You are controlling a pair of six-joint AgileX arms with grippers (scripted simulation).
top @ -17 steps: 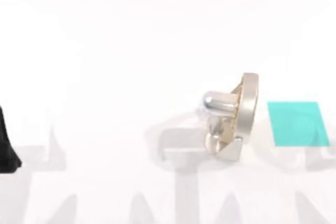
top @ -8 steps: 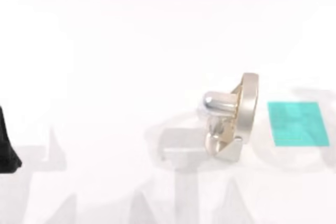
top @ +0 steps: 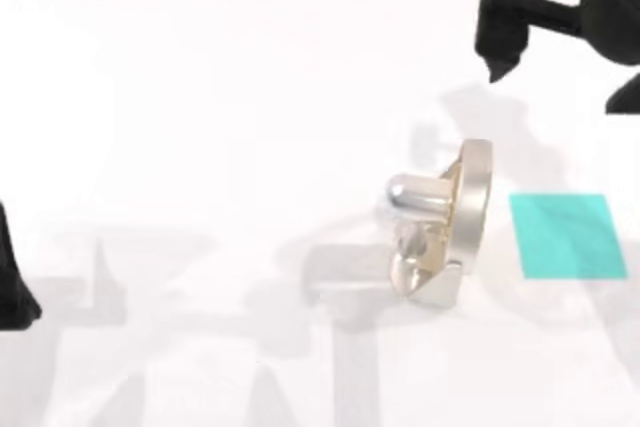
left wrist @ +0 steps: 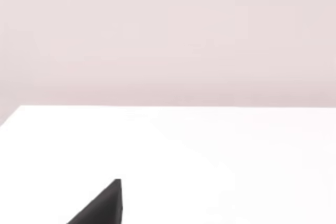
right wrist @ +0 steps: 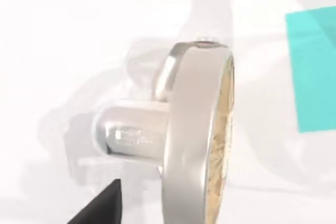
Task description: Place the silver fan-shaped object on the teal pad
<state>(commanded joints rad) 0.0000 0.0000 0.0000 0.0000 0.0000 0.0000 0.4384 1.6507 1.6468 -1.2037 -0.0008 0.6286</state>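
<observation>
Silver fan-shaped object (top: 442,232) is sitting on the desk right of centre, just beside the teal pad (top: 568,236) near the right edge, apart from it. Right gripper (top: 497,65) is hovering by the far right corner; I cannot tell its fingers' state. Left arm (top: 14,282) is idling at the left edge. Approach is underway, I judge; next calls for descending onto the rim.

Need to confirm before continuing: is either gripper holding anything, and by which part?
Nothing is held. The silver fan-shaped object sits free on the table; the right gripper hovers apart above it, the left arm is parked.
</observation>
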